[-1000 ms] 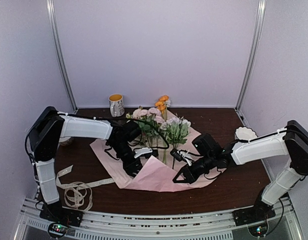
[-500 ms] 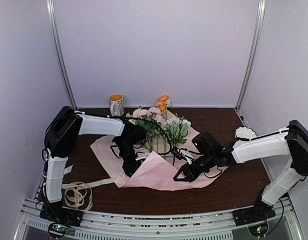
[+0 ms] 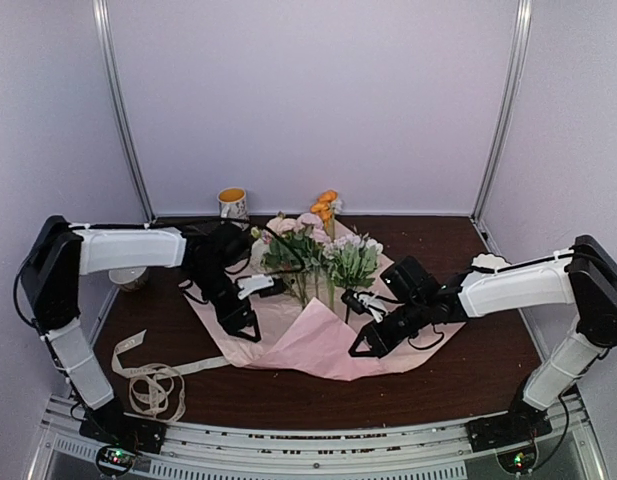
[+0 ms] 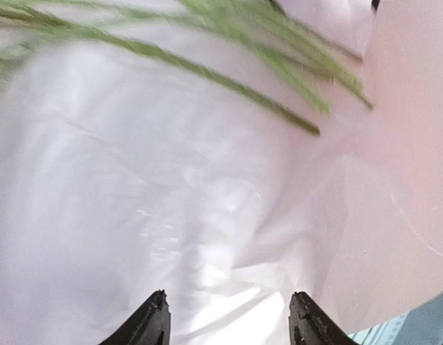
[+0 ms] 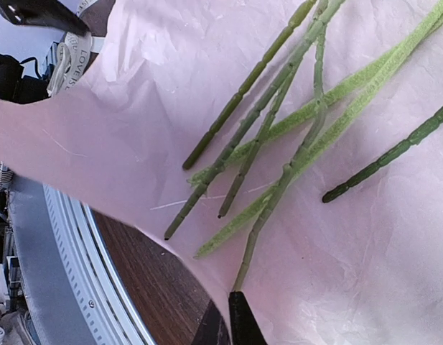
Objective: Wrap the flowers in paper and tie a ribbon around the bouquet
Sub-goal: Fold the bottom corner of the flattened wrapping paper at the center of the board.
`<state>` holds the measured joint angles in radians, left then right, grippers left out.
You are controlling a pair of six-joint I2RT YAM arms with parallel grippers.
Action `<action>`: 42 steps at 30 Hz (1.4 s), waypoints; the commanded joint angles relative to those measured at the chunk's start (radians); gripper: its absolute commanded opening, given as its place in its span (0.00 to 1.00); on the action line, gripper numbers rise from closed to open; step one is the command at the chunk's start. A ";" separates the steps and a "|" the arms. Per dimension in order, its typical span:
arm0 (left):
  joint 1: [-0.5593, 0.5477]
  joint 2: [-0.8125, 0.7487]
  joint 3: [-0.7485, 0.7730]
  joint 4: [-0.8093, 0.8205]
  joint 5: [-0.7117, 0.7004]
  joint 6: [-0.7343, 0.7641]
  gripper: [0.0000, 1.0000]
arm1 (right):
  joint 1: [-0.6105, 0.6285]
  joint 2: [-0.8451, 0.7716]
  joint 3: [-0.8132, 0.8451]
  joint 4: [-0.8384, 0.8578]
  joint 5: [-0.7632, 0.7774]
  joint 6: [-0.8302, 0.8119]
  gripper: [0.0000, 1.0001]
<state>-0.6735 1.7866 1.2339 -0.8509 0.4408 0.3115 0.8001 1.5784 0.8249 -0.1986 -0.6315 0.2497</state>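
The paper [image 3: 288, 345] lay spread across the middle of the dark wooden worktop [image 3: 468, 365], with the flowers [image 3: 318, 250] on it, blooms toward the back edge and green stems [image 5: 278, 122] running toward the front. The left gripper [image 3: 244, 326] hung over the left part of the sheet. From its wrist camera, its fingers [image 4: 153, 325] stood apart above the crumpled paper with nothing between them. The right gripper [image 3: 360, 350] sat low at the sheet's front right part, jaws pressed fully together. The near flap of paper rose up beside it, and the closed tips [image 5: 232, 316] met the paper's edge just below the stem ends, pinching it. The ribbon [image 3: 153, 380] lay in loose loops near the front left corner, off the paper. A yellow-lined mug [image 3: 232, 208] stood at the back edge, left of the blooms.
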 commanded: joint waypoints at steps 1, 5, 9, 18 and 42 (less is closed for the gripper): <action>0.032 -0.201 -0.097 0.335 0.074 -0.137 0.60 | -0.019 0.032 0.042 -0.053 0.013 -0.027 0.00; 0.029 -0.303 -0.219 0.389 0.173 -0.126 0.62 | -0.035 0.071 0.087 -0.077 0.020 -0.021 0.00; -0.039 -0.337 -0.274 0.407 0.250 -0.105 0.73 | -0.044 0.090 0.109 -0.066 0.014 0.004 0.00; -0.149 -0.203 -0.199 0.215 -0.024 -0.055 0.81 | -0.047 0.086 0.098 -0.066 0.022 0.008 0.00; -0.055 0.001 -0.065 0.136 0.109 -0.065 0.00 | -0.058 -0.083 -0.127 -0.054 -0.052 0.004 0.13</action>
<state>-0.7380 1.7622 1.1267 -0.6750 0.5468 0.2428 0.7414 1.5280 0.7307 -0.2661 -0.6609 0.2214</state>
